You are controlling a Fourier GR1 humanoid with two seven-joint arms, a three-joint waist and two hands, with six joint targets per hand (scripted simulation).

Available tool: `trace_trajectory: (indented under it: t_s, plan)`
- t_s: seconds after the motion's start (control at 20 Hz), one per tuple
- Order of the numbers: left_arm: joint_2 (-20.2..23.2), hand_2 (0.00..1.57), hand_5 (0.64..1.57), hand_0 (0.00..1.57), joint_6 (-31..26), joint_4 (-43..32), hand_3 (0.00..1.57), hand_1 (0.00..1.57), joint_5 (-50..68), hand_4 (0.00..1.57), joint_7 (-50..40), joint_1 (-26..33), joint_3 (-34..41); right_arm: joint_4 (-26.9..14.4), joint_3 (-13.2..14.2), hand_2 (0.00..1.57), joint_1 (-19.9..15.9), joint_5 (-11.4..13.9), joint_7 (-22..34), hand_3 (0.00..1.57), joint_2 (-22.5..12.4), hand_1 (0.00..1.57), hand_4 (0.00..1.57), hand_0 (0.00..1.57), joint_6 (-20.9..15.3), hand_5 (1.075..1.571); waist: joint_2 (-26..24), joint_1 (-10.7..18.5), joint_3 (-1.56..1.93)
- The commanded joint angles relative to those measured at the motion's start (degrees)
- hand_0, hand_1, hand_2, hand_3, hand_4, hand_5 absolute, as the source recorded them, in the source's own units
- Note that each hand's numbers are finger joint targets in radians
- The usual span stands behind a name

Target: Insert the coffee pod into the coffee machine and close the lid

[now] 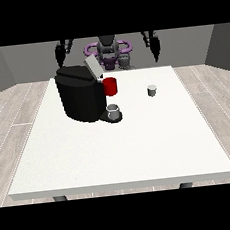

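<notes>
A robot stands at the far side of a large white counter [116, 152], facing the viewer. Both arms are raised at its sides, well above the counter and touching nothing.

The robot hand at the view's left [60, 54] hangs near the far left corner, just behind a black coffee machine [81, 98]. The robot hand at the view's right [154, 46] hangs near the far right of the counter. Each robot hand is dark and small, and holds nothing; how far their fingers are spread cannot be told.

The coffee machine sits on the left half of the counter. Its grey lid [93, 67] is tilted up and open. A red part [110, 86] juts from its right side, and a small grey cup [113, 111] stands on the base below.

The coffee pod [152, 90], a small pale cylinder, stands upright alone on the counter, to the right of the machine and well apart from it. It lies nearer the viewer than the robot hand at the view's right, and slightly to the left of it.

The task appears to be at its very start: the pod is not yet grasped. The next move likely calls for the robot hand at the view's right to come down and forward to the pod and close around it.
</notes>
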State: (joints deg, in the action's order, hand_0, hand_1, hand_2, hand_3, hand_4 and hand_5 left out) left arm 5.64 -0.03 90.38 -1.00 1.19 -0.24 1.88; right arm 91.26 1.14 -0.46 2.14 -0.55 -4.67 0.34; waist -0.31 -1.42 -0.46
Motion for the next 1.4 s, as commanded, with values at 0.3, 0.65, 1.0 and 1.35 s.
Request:
trace_trajectory:
  t_s: [0.3, 0.65, 1.0, 1.35]
  plan:
    - [12.99, 0.0, 1.571, 0.0, -9.49, -1.89, 0.0, 0.0, -7.97, 0.0, 8.15, -1.0, -2.03, -2.65, 0.99, 0.0, 0.16, 5.54, -2.49, 0.0, 0.8, 0.0, 0.0, 0.0, -6.18, 1.571, 1.63, -0.23, 0.47]
    - [20.75, 0.0, 1.571, 0.0, -14.93, -8.27, 0.0, 0.0, -8.96, 0.0, 0.99, -11.93, 1.97, -2.69, -1.25, 0.0, -3.97, 8.62, -1.84, 0.0, 2.18, 0.0, 0.0, 0.0, -8.59, 1.571, 6.14, -4.39, 0.48]
    - [23.09, 0.0, 1.571, 0.0, -12.6, -22.14, 0.0, 0.0, -17.13, 0.0, 7.07, -16.24, 1.68, 0.36, -5.17, 0.0, -6.66, 10.09, -0.89, 0.0, 3.81, 0.0, 0.0, 0.0, -7.99, 1.571, 11.78, -8.18, 0.43]
    - [24.1, 0.0, 1.571, 0.0, -12.17, -32.45, 0.0, 0.0, -21.89, 0.0, 10.12, -22.9, 1.33, -1.72, -4.74, 0.0, -9.78, 9.69, 1.06, 0.0, 3.64, 0.0, 0.0, 0.0, -8.77, 1.571, 15.53, -8.85, 0.44]
